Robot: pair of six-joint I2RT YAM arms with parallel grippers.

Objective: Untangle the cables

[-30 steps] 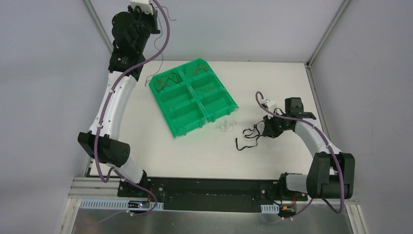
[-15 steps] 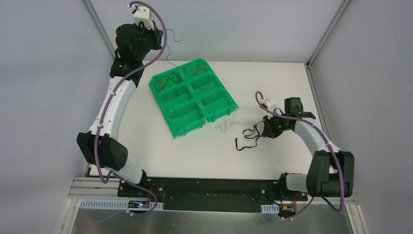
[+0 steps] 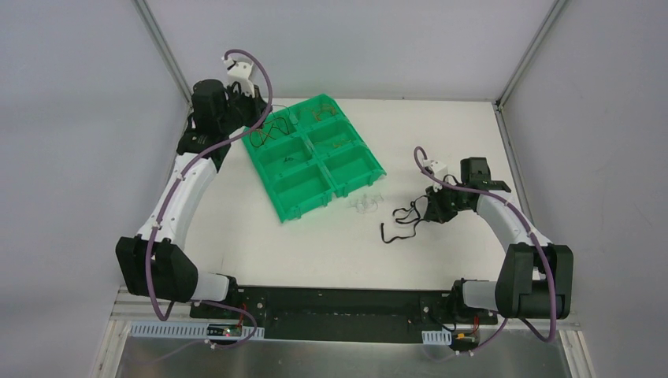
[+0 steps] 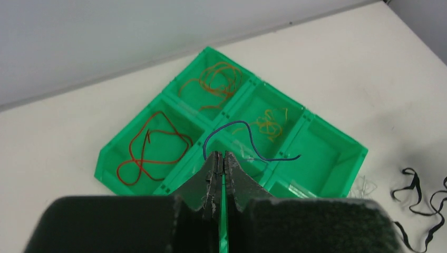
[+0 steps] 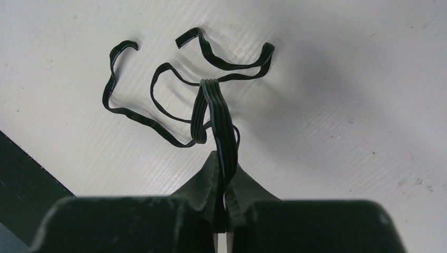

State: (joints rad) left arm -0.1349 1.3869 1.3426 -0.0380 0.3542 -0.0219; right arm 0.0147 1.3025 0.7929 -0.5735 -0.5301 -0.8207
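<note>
My left gripper [image 3: 260,110] [image 4: 221,156] is shut on a thin blue wire [image 4: 248,138] and holds it above the green tray [image 3: 273,191] [image 4: 103,158]. The tray holds a red wire [image 4: 150,147], an orange wire [image 4: 213,84] and a yellow wire [image 4: 266,122], each in its own compartment. My right gripper [image 3: 429,211] [image 5: 224,158] is shut on a flat black ribbon cable [image 5: 217,105] just above the table. The cable's loose loops [image 3: 398,224] lie on the table to its left.
A small bunch of clear white wires [image 3: 364,205] [image 4: 363,185] lies on the table by the tray's near right corner. The black cable also shows at the right edge of the left wrist view [image 4: 419,195]. Grey walls close in the table.
My left arm has come down from high at the back toward the tray's far left corner, carrying the blue wire. The right arm and black cable have not moved.
</note>
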